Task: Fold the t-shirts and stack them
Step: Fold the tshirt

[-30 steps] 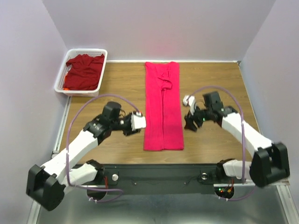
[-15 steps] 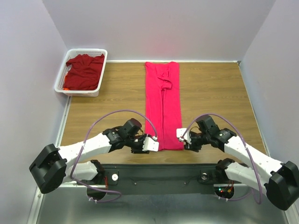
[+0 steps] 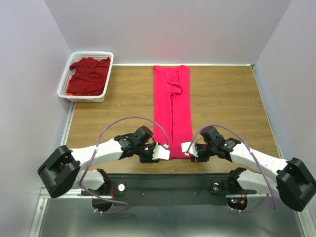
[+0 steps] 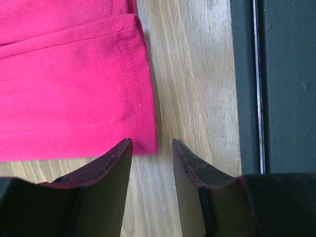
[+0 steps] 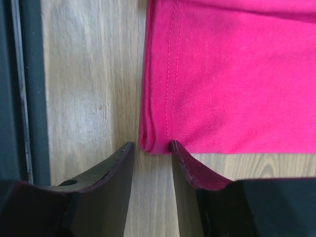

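Pinkish-red t-shirt [image 3: 172, 113] lies on the bench [image 3: 227, 98], folded into a long strip. Left end effector [image 3: 162, 152] and right end effector [image 3: 187, 148] both spread, straddling the near hem corners, nothing pinched. Step: grasping hem. Next, probably: close together, carry hem toward collar.

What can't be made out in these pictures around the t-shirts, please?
- Top view: the near hem corners of the pink t-shirt, covered by the left end effector and right end effector.
- Wrist views: most of that shirt, cut off by frame edges.
- Top view: whether the white basket holds one maroon t-shirt or several; the cloth is bunched and small.
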Controlling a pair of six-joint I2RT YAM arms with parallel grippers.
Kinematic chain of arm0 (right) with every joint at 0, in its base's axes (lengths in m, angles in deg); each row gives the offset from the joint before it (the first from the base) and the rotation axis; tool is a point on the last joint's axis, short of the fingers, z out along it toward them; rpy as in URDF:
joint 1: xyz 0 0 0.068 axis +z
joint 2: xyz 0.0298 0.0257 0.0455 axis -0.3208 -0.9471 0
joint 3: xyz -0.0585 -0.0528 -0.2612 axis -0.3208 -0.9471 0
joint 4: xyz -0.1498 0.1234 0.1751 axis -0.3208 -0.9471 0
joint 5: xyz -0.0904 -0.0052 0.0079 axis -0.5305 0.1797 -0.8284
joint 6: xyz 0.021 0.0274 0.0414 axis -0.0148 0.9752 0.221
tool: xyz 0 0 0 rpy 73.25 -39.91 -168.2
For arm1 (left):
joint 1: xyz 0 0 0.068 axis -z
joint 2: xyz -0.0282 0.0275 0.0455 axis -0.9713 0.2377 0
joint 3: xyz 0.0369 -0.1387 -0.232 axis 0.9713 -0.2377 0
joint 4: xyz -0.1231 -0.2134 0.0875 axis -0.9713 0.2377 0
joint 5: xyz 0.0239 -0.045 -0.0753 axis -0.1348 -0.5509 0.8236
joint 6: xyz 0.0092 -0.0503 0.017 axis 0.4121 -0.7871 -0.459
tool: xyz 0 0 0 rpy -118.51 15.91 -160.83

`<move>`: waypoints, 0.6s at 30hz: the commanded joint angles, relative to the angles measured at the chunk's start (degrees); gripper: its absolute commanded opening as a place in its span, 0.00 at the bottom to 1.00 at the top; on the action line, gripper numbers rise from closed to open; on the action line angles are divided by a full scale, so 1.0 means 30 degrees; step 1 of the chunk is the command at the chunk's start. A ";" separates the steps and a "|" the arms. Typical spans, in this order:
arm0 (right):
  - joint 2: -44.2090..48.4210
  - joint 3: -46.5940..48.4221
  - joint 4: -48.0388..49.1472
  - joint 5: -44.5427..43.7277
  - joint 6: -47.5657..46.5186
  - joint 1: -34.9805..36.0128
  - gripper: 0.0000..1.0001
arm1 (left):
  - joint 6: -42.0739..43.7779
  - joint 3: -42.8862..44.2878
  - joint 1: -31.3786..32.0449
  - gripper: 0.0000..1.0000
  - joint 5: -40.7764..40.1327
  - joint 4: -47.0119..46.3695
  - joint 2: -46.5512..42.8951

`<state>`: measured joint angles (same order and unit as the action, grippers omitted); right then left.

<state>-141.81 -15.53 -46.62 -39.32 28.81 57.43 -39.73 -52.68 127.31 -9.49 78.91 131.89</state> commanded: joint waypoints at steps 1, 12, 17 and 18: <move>-0.0562 -0.0194 0.1377 -0.0563 -0.0541 0.0160 0.40 | 0.0297 0.0689 0.0145 0.50 0.0079 -0.0359 0.0325; -0.0388 -0.0838 0.1318 -0.1208 -0.0807 0.0189 0.14 | 0.0531 0.1070 0.0292 0.39 -0.0770 -0.0185 0.2229; 0.0547 -0.0110 0.0881 -0.1150 0.0072 0.0247 0.01 | 0.0445 0.1655 0.0292 0.10 -0.0216 0.0811 0.1821; 0.0723 0.0126 0.0415 -0.1149 0.0508 0.0248 0.01 | 0.0241 0.1946 0.0292 0.03 -0.0010 0.1161 0.1472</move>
<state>-141.85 -17.06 -43.40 -42.01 27.67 57.50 -38.68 -49.92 127.93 -11.50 78.67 138.36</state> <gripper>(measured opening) 0.026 0.094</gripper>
